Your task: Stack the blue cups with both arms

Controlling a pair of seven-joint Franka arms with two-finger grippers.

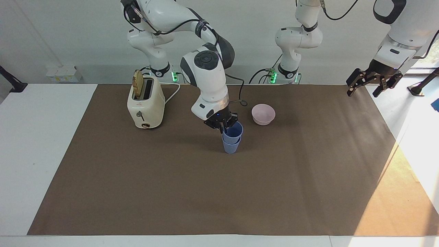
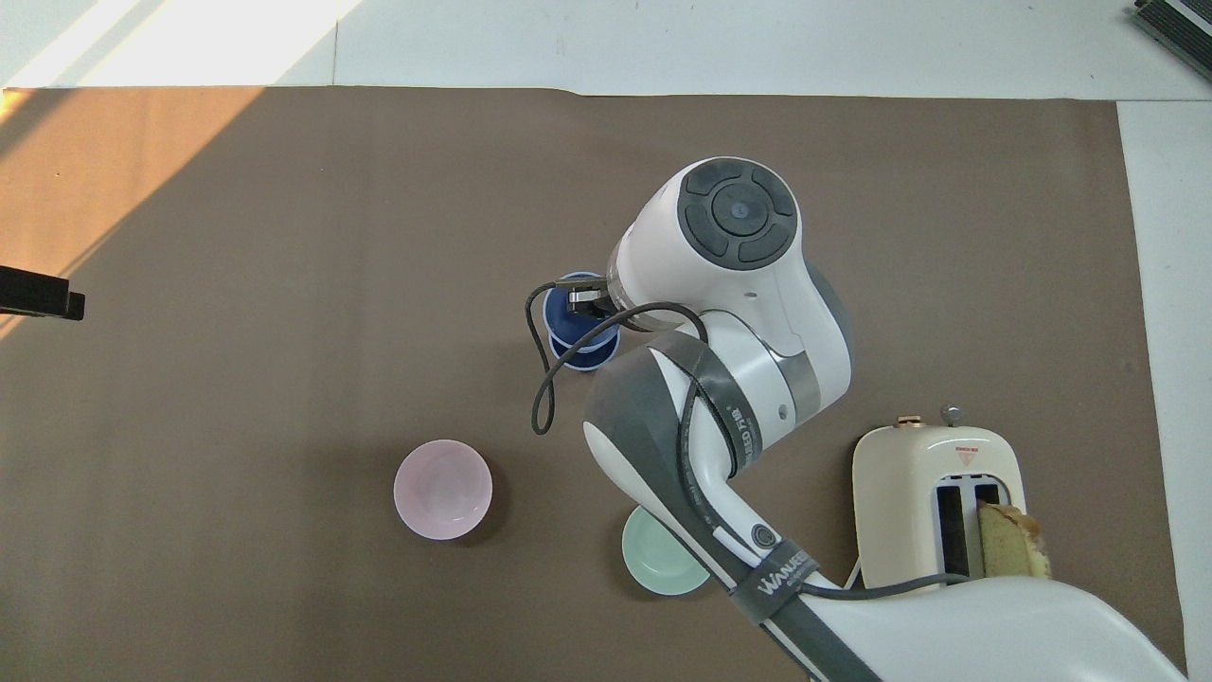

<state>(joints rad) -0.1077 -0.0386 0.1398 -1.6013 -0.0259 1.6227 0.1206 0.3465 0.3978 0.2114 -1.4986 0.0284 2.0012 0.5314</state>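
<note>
Two blue cups stand mid-table, one nested in the other. The lower cup rests on the brown mat. The upper cup sits in it, tilted a little, with its rim well above the lower one's. My right gripper is shut on the upper cup's rim on the side toward the toaster, one finger inside. In the overhead view the cups show beside the right gripper, partly under the wrist. My left gripper waits raised and open over the mat's edge at the left arm's end; it also shows in the overhead view.
A pink bowl sits nearer to the robots than the cups, toward the left arm's end. A cream toaster with a bread slice stands toward the right arm's end. A mint-green bowl lies partly under the right arm.
</note>
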